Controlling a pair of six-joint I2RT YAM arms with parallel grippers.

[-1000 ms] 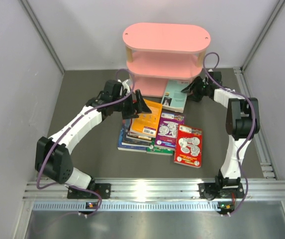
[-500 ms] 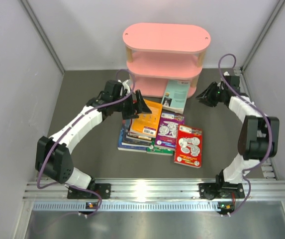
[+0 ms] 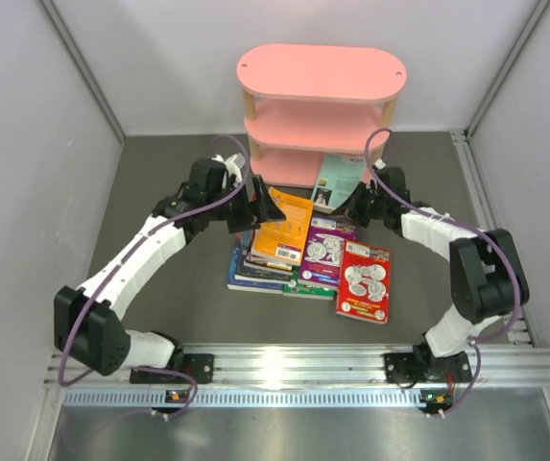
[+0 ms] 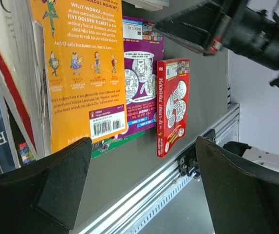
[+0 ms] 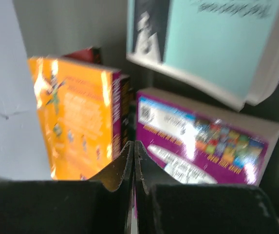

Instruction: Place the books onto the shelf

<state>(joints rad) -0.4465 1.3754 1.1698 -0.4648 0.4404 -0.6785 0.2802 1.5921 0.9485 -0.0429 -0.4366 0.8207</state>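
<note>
Over to the pink shelf (image 3: 321, 72) at the back of the worktop (image 3: 150, 163), with the books (image 3: 324, 252) heaped just in front and a teal book (image 3: 337, 184) at its foot. Stretched in from the left with the left end effector (image 3: 258, 206) spread wide over the orange book (image 3: 282, 230). Angled in low from the right with the right end effector (image 5: 133, 146) pinched together on nothing, beside the teal book.

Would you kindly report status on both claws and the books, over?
Left claw open by the orange book. Right claw shut, empty, beside the teal book. Book pile lies before the shelf. No obstruction seen.
</note>
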